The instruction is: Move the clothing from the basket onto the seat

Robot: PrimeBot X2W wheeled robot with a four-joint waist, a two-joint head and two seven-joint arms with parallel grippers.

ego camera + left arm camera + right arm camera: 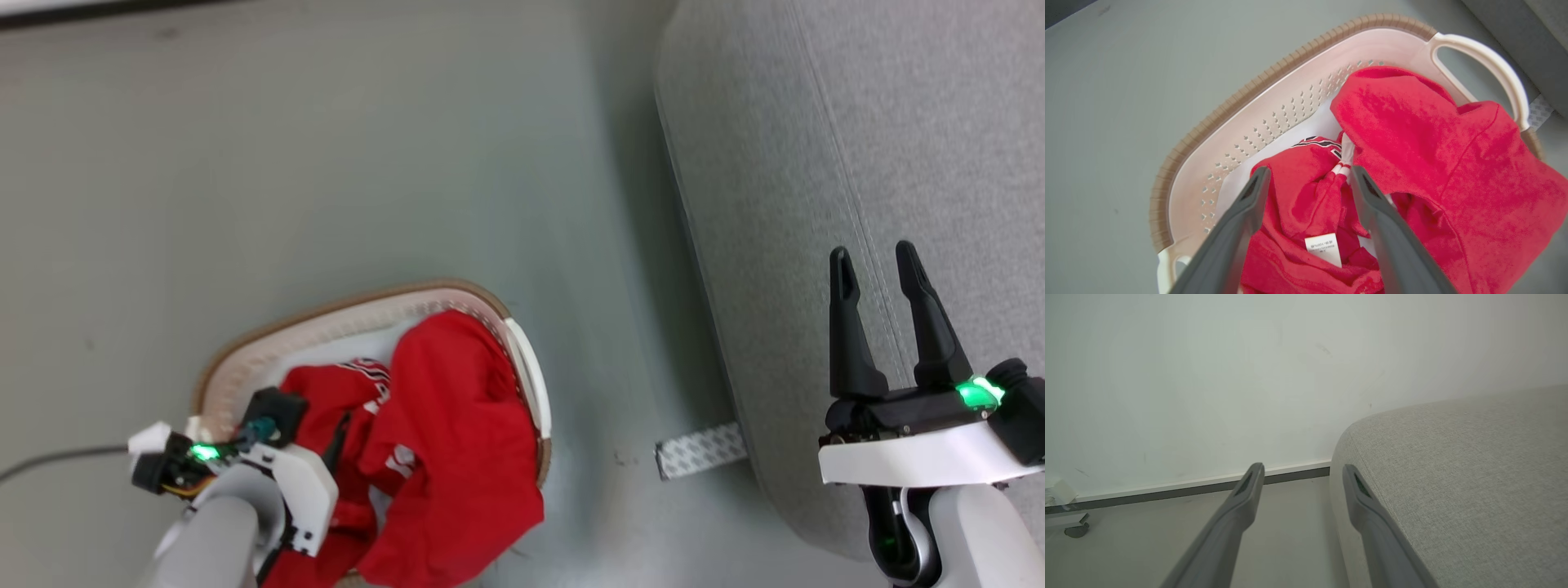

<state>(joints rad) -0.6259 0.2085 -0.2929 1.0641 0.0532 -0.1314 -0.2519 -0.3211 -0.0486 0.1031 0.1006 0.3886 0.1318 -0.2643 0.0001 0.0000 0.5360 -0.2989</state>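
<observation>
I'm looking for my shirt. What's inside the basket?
The basket holds a plain red garment, draped over the rim, and a striped red jersey beside it. A white pad peeks out underneath. Anything below the clothes is covered.

Illumination was bright, even and diffuse. A soft shadow lay on the floor left of the seat. The head view was slightly smeared, notably along the basket rim. The wall looked washed out; the clothing was sharp and saturated.

head: down on basket, seat | left wrist: basket close | right wrist: seat
</observation>
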